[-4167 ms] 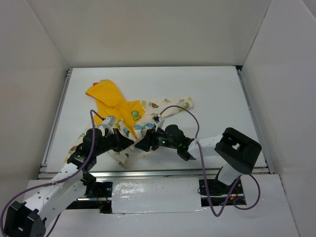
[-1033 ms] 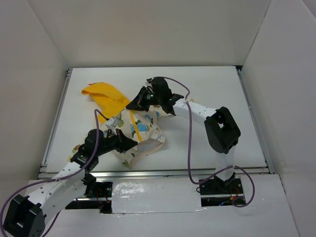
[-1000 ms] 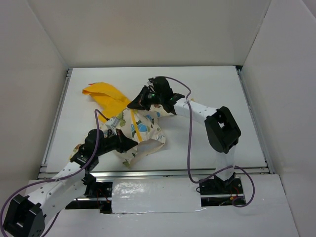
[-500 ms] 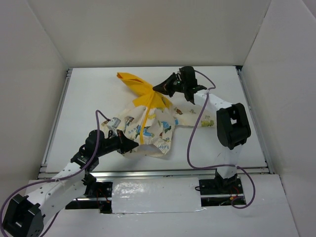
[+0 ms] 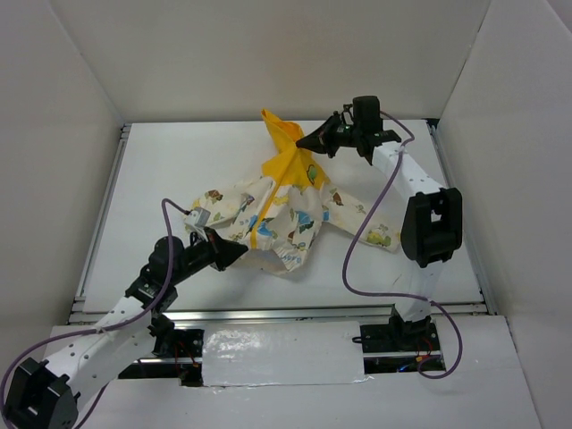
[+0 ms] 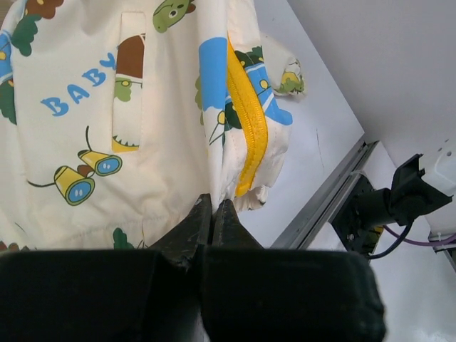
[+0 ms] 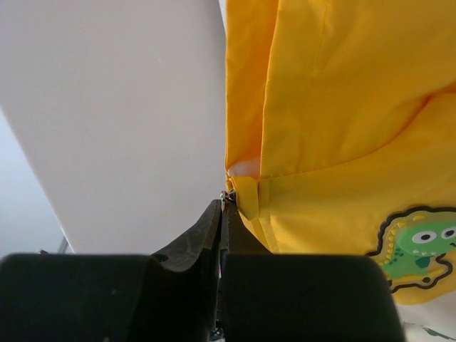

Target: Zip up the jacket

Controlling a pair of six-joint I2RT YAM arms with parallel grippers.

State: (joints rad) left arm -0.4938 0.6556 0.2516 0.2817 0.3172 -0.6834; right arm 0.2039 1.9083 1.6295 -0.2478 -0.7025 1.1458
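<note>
The jacket point(image 5: 279, 213) hangs stretched between my two grippers, its cream dinosaur-print body in mid-table and its yellow hood point(image 5: 281, 134) raised toward the back. My left gripper point(image 5: 238, 253) is shut on the bottom hem of the jacket point(image 6: 107, 128), just beside the lower end of the yellow zipper point(image 6: 251, 135). My right gripper point(image 5: 304, 143) is held high at the back. It is shut on the small metal zipper pull point(image 7: 227, 194) at the edge of the yellow yoke point(image 7: 335, 142). One sleeve point(image 5: 368, 225) trails on the table to the right.
White walls point(image 5: 268, 63) enclose the table on three sides, and the right gripper is close to the back one. A metal rail point(image 5: 286, 311) runs along the near edge. Purple cables point(image 5: 357, 241) loop off both arms. The right arm's base point(image 6: 385, 206) stands beyond the rail.
The right gripper has travelled from over the jacket's middle up and back to the right, drawing the yellow top with it. The jacket has stretched out long. The left gripper has kept its hold.
</note>
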